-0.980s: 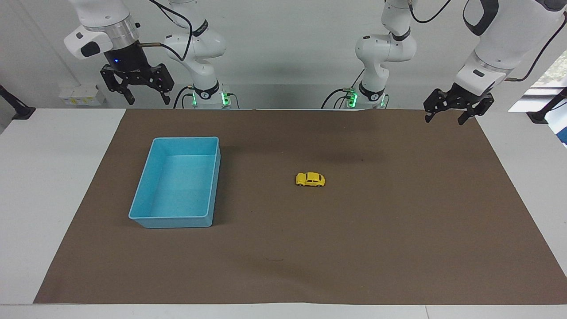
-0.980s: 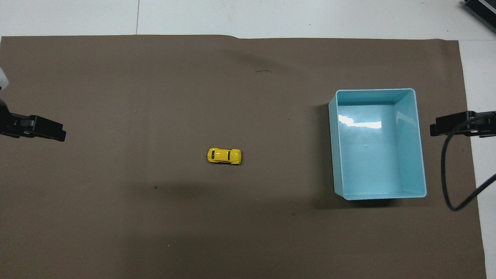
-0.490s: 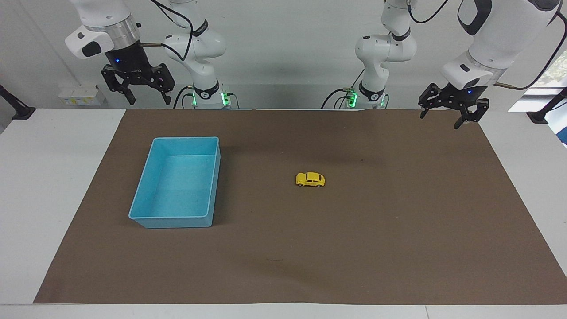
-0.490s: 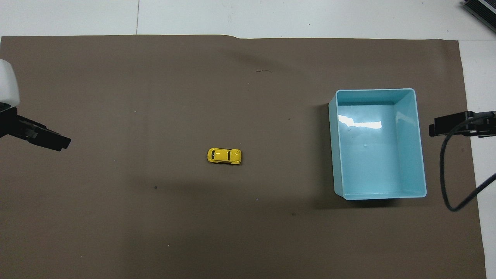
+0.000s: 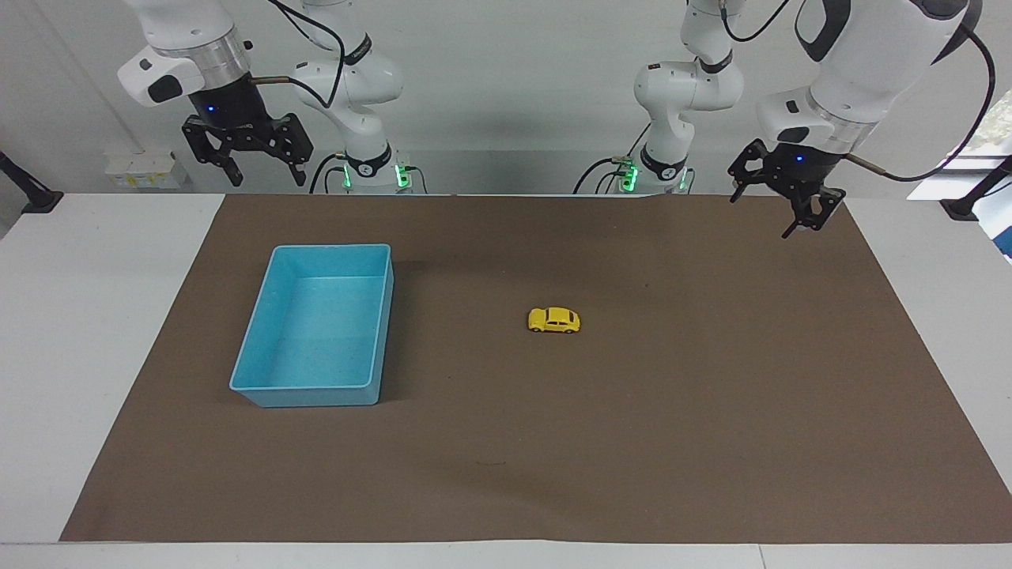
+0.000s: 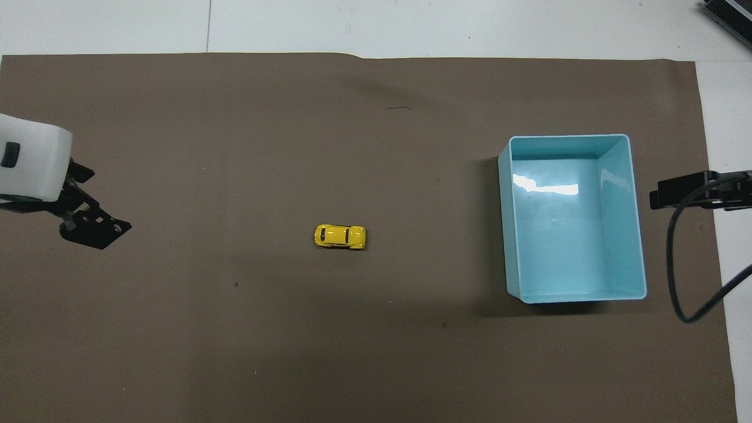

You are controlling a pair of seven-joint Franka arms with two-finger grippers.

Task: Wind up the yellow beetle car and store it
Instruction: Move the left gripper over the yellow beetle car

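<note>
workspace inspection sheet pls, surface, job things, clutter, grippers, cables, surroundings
surface: white table under a brown mat, flat, a few small specks on it
job's things: yellow beetle car on its wheels near the mat's middle, untouched; light blue bin empty, toward the right arm's end
clutter: nothing seen
grippers: left gripper open, holding nothing, in the air over the mat's edge at the left arm's end; right gripper open, holding nothing, raised at the right arm's end, waiting
cables: black cable looping from the right gripper, beside the bin; more cables at the arm bases
surroundings: grey wall; small white box at the table's edge
</note>
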